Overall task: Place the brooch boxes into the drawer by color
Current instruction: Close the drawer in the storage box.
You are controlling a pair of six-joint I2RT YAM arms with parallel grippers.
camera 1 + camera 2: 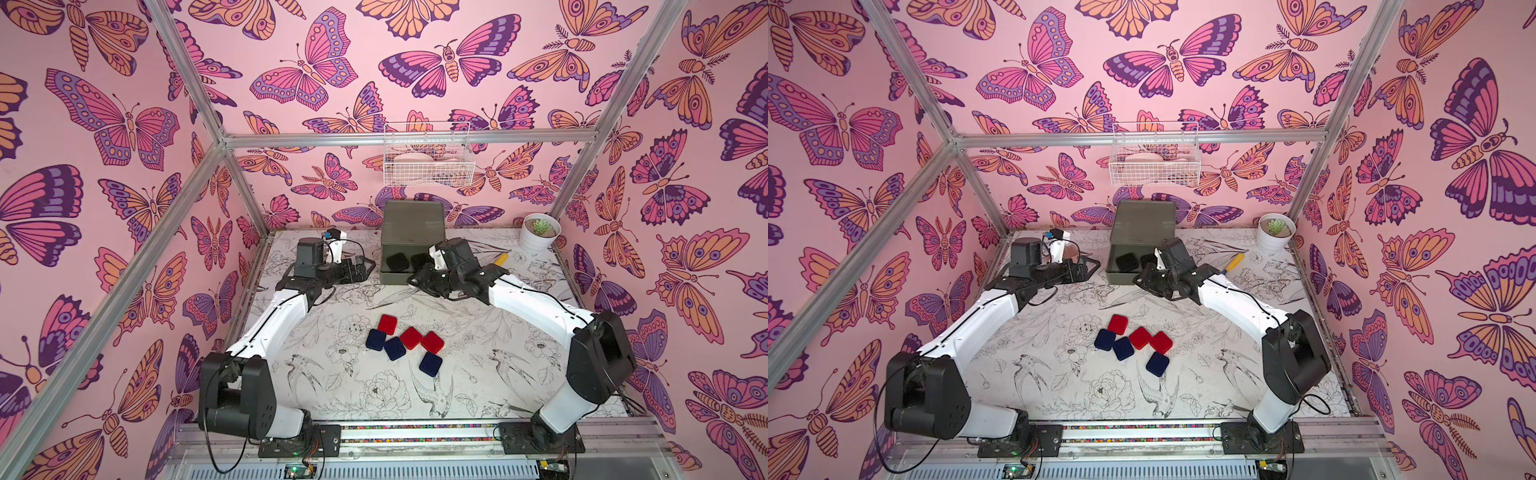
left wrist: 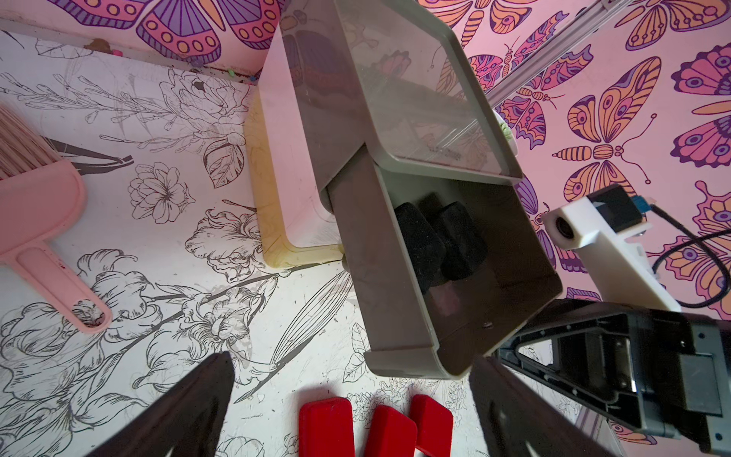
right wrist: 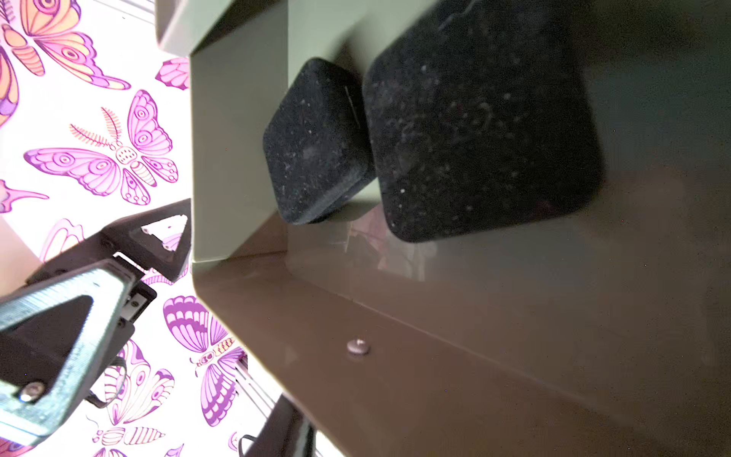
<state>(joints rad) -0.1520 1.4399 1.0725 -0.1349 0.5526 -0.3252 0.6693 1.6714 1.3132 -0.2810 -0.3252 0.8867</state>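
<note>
The drawer (image 1: 411,220) stands at the back with its dark grey top tier (image 1: 1113,266) pulled out. Two black brooch boxes (image 1: 397,262) (image 1: 419,261) lie inside it, also seen in the wrist views (image 2: 419,245) (image 3: 474,126). Three red boxes (image 1: 387,324) (image 1: 411,337) (image 1: 432,342) and three navy ones (image 1: 375,339) (image 1: 395,348) (image 1: 430,364) lie mid-table. My right gripper (image 1: 413,279) is at the open tier's front wall (image 3: 435,356), which hides its jaws. My left gripper (image 1: 360,267) hangs open and empty left of that tier.
A white wire basket (image 1: 428,162) hangs on the back wall. A potted succulent (image 1: 539,237) sits in the back right corner, a yellow-handled tool (image 1: 502,259) beside the right arm. A pink brush (image 2: 39,205) lies at the back left. The white (image 2: 292,158) and yellow (image 2: 269,221) tiers are closed.
</note>
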